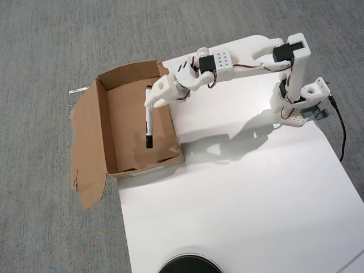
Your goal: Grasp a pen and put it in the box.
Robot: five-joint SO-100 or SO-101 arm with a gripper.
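The brown cardboard box (116,88) stands on the left edge of the white board, its torn flap (85,153) spread out to the left. My white gripper (151,101) reaches over the box's right part from the right. It is shut on the upper end of the pen (149,122). The white pen points toward the near end of the box, black cap (149,142) lowest in the picture, and is held above the box floor inside the walls' outline.
The arm's base (298,105) is fixed at the back right of the white board (239,205). A black cable (341,131) runs down the board's right edge. A dark round object (189,266) shows at the bottom edge. Grey carpet (40,216) surrounds the board.
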